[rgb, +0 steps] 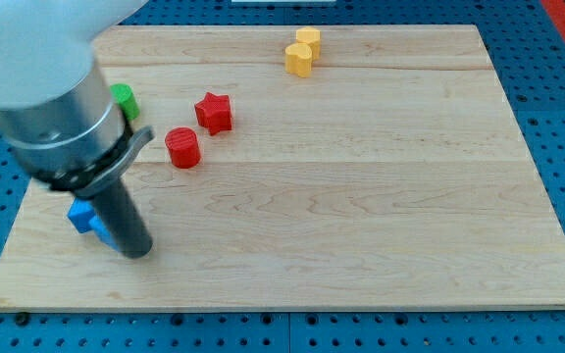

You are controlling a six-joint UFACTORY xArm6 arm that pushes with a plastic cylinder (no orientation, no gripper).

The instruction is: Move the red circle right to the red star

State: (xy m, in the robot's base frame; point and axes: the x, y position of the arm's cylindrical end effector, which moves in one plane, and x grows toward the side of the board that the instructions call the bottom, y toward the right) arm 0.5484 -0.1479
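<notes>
The red circle [181, 147] stands on the wooden board [361, 196] just below and left of the red star [214, 112], a small gap between them. My tip [137, 251] rests on the board at the lower left, well below and left of the red circle, touching or right beside a blue block [83, 217] that the rod partly hides.
A green block [124, 99] sits at the left, partly hidden by the arm's grey body. Two yellow blocks [303, 51] stand together near the view's top. Blue pegboard surrounds the board.
</notes>
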